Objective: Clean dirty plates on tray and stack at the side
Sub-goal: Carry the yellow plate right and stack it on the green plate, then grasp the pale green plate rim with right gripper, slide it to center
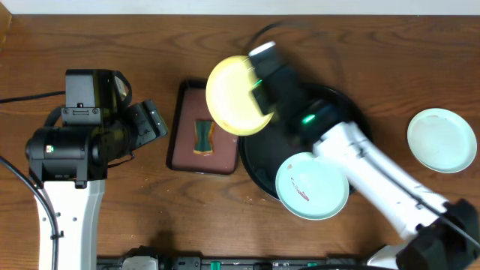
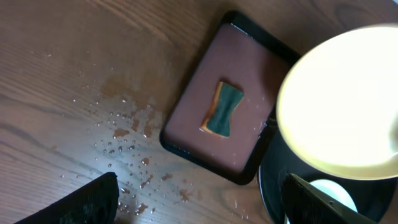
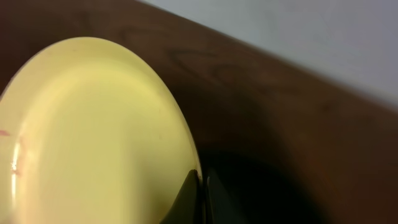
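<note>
We are seeing the right gripper [image 1: 260, 91] pinching the right edge of a yellow plate [image 1: 234, 96] in the upper middle of the frame. The plate is overlapping the upper left rim of the black tray [image 1: 256, 166] and a corner of the small brown tray [image 1: 187, 146] beside it. A sponge [image 1: 203, 136] is lying in that brown tray. A pale blue plate [image 1: 312, 186] carrying a red smear is sitting over the black tray's lower rim. A second pale blue plate [image 1: 442, 140] is resting on the table [image 1: 360, 45] at right, well apart. The left gripper [image 1: 156, 124] is hovering at left, just beside the brown tray.
</note>
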